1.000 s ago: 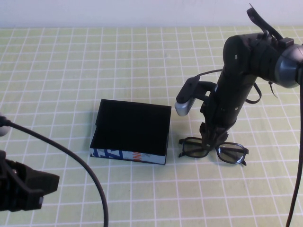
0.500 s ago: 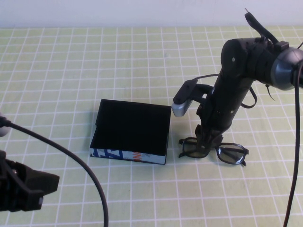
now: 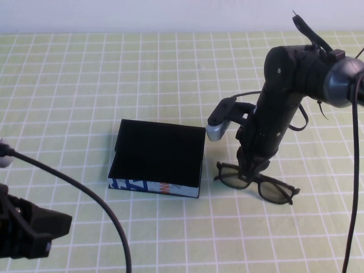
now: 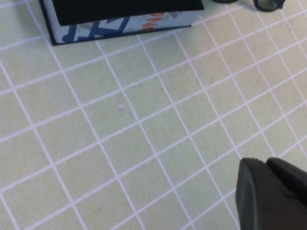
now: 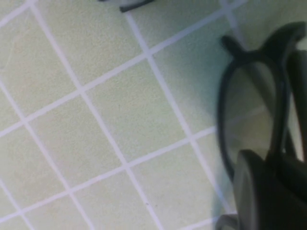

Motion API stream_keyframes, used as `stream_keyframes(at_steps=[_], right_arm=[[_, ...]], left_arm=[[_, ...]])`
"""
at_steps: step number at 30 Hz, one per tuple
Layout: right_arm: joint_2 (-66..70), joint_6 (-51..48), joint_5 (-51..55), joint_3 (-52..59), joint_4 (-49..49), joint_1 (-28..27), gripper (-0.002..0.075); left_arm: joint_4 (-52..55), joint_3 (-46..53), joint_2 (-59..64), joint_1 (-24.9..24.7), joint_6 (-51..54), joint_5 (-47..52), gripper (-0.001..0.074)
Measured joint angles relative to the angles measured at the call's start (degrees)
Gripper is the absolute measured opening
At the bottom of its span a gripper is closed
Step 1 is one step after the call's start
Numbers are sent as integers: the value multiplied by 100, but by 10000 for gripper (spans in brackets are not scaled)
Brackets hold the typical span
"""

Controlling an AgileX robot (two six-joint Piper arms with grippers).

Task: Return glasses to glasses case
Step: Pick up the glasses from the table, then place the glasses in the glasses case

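Observation:
The black-framed glasses (image 3: 275, 192) lie askew just right of the glasses case (image 3: 158, 153), which is open with a black inside and a blue-white printed front side. My right gripper (image 3: 251, 170) points down and is shut on the glasses near the bridge. In the right wrist view a lens rim (image 5: 229, 91) curves beside the shut gripper (image 5: 273, 191). My left gripper (image 3: 54, 224) is high at the near left, far from the case, shut and empty. The left wrist view shows it (image 4: 271, 189) over bare cloth, with the case (image 4: 124, 21) and a bit of the glasses (image 4: 268, 4) at the edge.
A green cloth with a white grid (image 3: 114, 74) covers the table. A black cable (image 3: 85, 193) arcs from my left arm across the near left. My right arm's grey wrist camera (image 3: 219, 122) hangs near the case's far right corner.
The glasses have turned in my right gripper: the right lens end has swung toward the near edge, so the frame now sits slanted. My left arm has hardly moved.

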Motion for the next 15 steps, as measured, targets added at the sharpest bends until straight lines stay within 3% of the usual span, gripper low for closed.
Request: stream_keyframes(at_steps=[11, 15], right_arm=[[-439, -146, 133, -1120, 279, 12, -1], [-485, -227, 147, -1671, 602, 267, -1]], left_arm=[[23, 0, 0, 0, 72, 112, -4], [53, 0, 0, 0, 72, 8, -4]])
